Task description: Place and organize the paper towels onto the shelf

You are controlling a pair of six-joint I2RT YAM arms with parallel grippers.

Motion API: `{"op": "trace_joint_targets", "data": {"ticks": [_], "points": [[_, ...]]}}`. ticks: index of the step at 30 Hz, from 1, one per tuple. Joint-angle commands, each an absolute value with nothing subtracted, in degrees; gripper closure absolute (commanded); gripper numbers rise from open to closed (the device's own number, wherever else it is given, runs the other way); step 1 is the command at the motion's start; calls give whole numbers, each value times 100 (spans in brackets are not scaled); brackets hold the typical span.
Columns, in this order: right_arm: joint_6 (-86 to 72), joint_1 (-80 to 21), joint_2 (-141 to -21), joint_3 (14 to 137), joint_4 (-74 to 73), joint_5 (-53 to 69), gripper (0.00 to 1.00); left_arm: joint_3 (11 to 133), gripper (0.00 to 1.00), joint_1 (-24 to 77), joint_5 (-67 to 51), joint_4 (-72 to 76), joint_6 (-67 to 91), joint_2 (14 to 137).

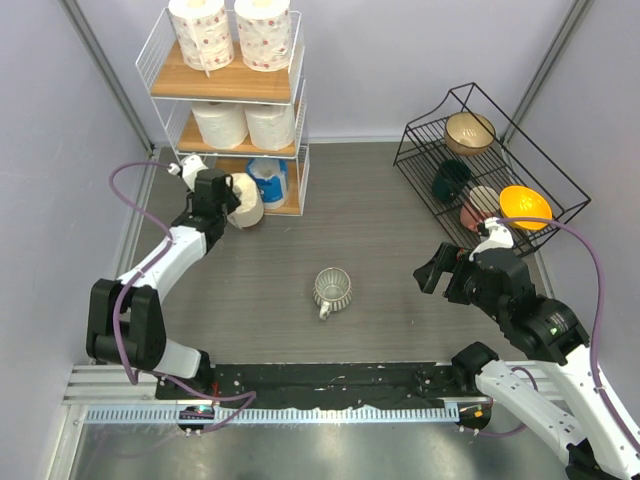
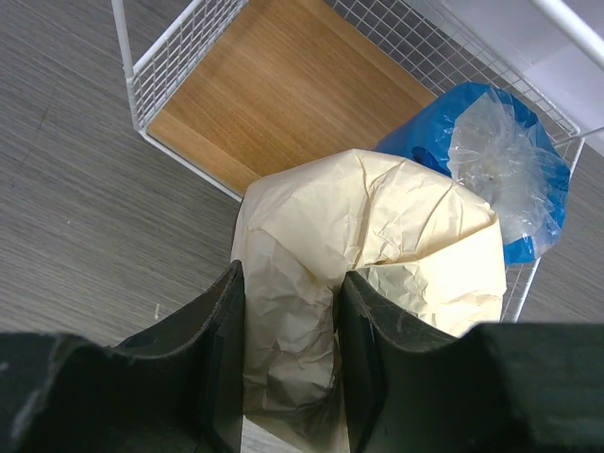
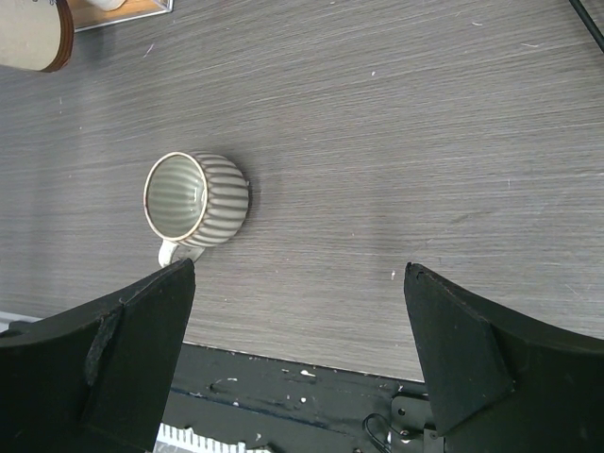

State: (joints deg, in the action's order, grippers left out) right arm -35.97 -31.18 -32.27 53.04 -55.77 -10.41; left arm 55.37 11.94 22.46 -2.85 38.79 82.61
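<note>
left gripper (image 2: 291,283) is clamped on the ragged cream roll (image 2: 377,236) at the front of the shelf (image 2: 283,85) bottom board, beside the blue-wrapped roll (image 2: 444,132); right gripper (image 3: 297,272) hangs wide open over the surface (image 3: 425,113)

The left gripper (image 2: 291,283) has its two black fingers (image 2: 212,359) pressed against a crumpled fold of the cream roll (image 2: 396,236), which bulges out ahead of the fingertips and to their right. Beyond it, further right, the blue roll (image 2: 510,142) touches the cream one and stands inside the shelf's white wire. The shelf (image 2: 283,85) shows a bare wooden board ahead and to the left. The grey table (image 2: 75,189) lies left of the fingers.
</note>
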Motion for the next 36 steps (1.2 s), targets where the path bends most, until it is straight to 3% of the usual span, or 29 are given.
{"op": "trace_joint_targets", "data": {"ticks": [1, 14, 23, 36], "points": [[-3586, -3146, -3252, 5502, -5537, -1134, 2, 5924, 66, 1116, 2215, 387, 3885, 8253], [-3595, -3146, -3313, 5555, -5572, -1169, 2, 6029, 67, 1063, 2092, 492, 3885, 8473], [-3595, -3155, -3296, 5493, -5572, -1169, 2, 5564, 67, 976, 2513, 238, 4034, 7919], [-3445, -3146, -3384, 5476, -5581, -1257, 2, 6275, 65, 861, 2979, 176, 3815, 8753]]}}
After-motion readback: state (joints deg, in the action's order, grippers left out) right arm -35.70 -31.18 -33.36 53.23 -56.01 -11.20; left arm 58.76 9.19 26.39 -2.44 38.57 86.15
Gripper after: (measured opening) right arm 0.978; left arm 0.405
